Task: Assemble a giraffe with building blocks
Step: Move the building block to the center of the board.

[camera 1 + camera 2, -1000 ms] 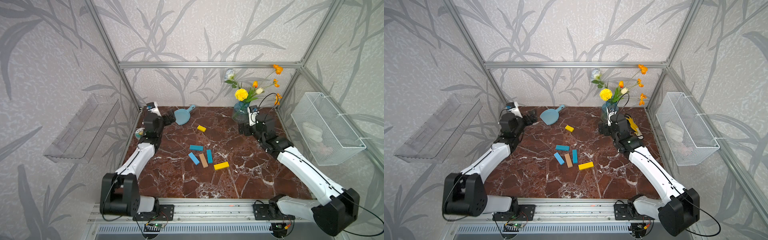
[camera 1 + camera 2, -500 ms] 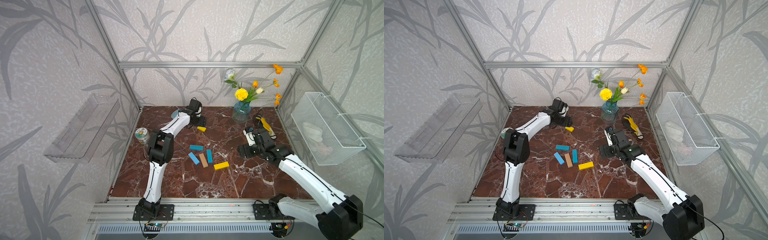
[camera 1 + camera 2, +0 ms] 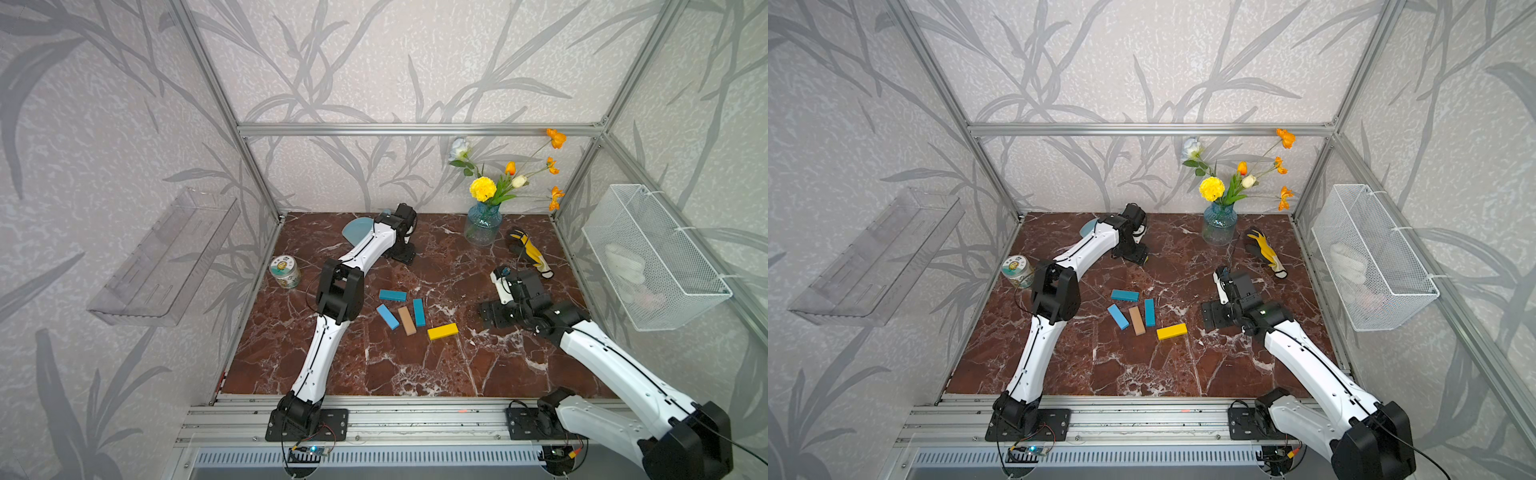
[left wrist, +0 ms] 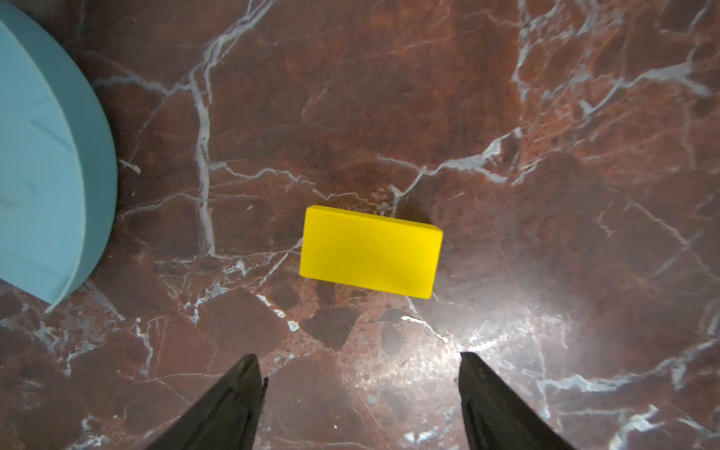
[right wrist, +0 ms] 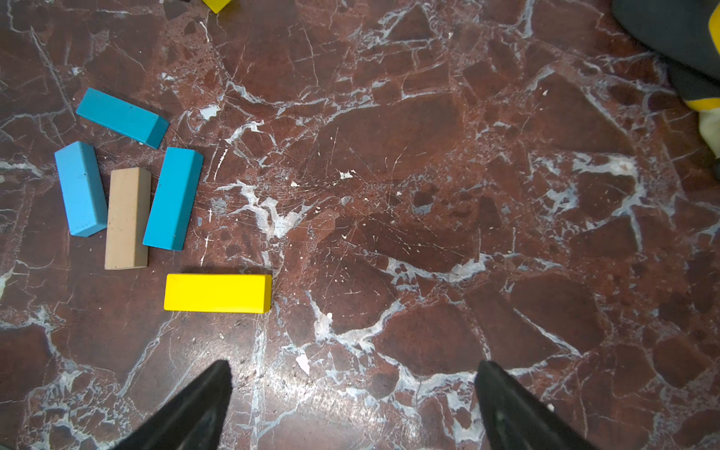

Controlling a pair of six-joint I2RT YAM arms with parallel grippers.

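Marble tabletop (image 3: 415,374): hard and glossy; a nudged block would probably slide on it rather than tip.
Left gripper (image 4: 358,356): jaws apart and empty, poised over the short yellow block (image 4: 370,251), with the pale-blue dustpan (image 4: 46,156) nearby.
Right gripper (image 5: 352,364): jaws wide apart, holding nothing, near the long yellow bar (image 5: 217,293).
Giraffe: not formed; the bars lie loose and flat at mid-table.
Cluster: light-blue bar (image 5: 80,189), tan bar (image 5: 127,218) and teal bar (image 5: 173,198) are packed side by side, leaving little finger room; the second teal bar (image 5: 122,117) lies just beyond them.
Handling: the blocks are likely light, rigid painted wood with smooth faces; each is best pinched across its narrow width at mid-length.
Short yellow block: lies alone, well apart from the cluster, with both long sides free to grip.
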